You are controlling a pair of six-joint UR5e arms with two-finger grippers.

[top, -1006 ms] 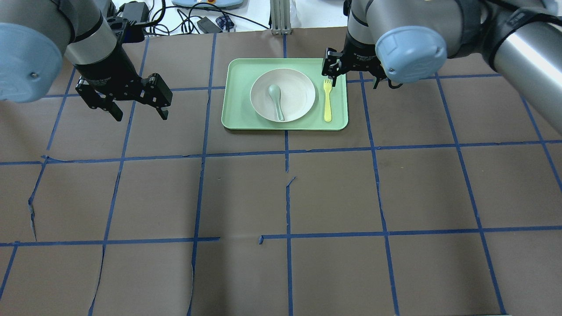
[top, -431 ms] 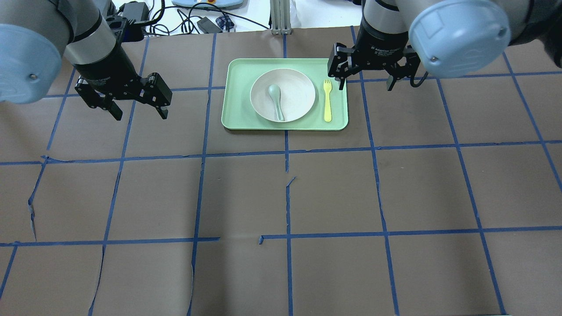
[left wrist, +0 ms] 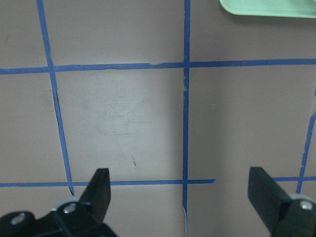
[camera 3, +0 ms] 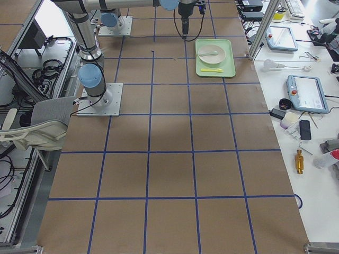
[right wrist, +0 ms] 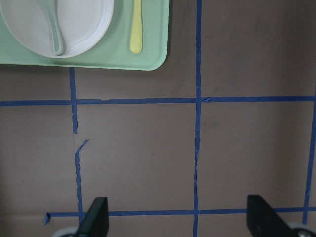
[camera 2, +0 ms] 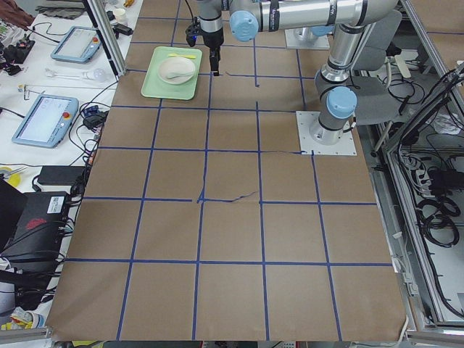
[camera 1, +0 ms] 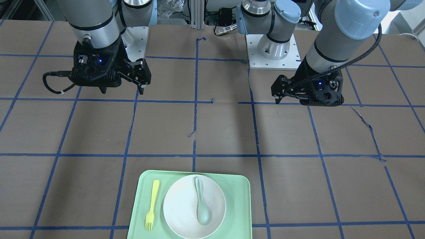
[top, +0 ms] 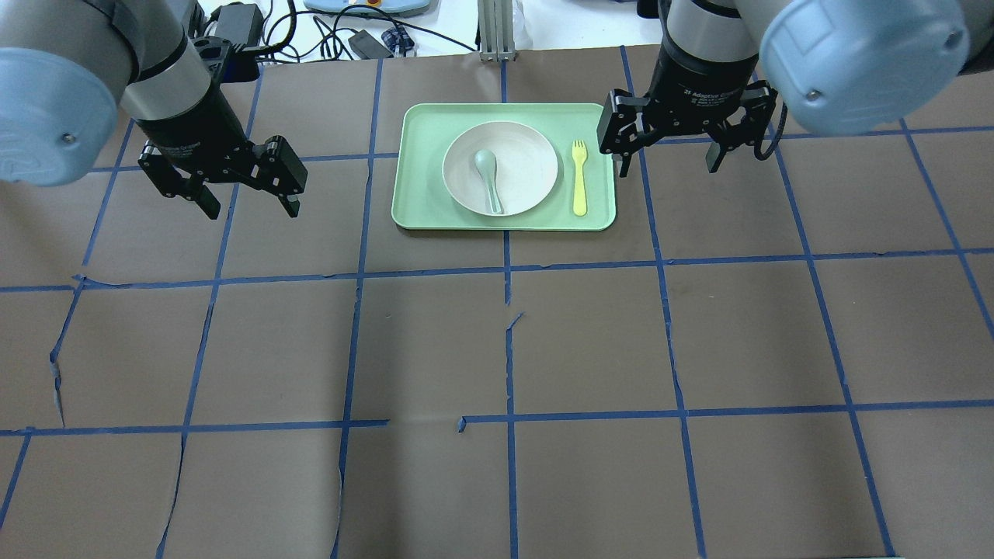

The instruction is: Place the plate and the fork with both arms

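The white plate (top: 532, 167) lies on a mint-green tray (top: 419, 213) at the far middle of the table, with a pale spoon (top: 488, 178) in it. The yellow fork (top: 579, 177) lies on the tray to the right of the plate, tines pointing away. My right gripper (top: 666, 167) is open and empty, just beyond the tray's right edge. Its wrist view shows the plate (right wrist: 84, 24) and fork (right wrist: 136, 29) at the top. My left gripper (top: 250, 206) is open and empty over bare table, well to the left of the tray.
The table is brown paper with a blue tape grid. Cables and devices lie beyond the far edge (top: 349, 39). The left wrist view shows only the tray's corner (left wrist: 266, 7) at top right.
My right gripper has moved right, from over the fork's tines to beside the tray's right edge. My left gripper has not moved. Plate, spoon and fork have not moved.
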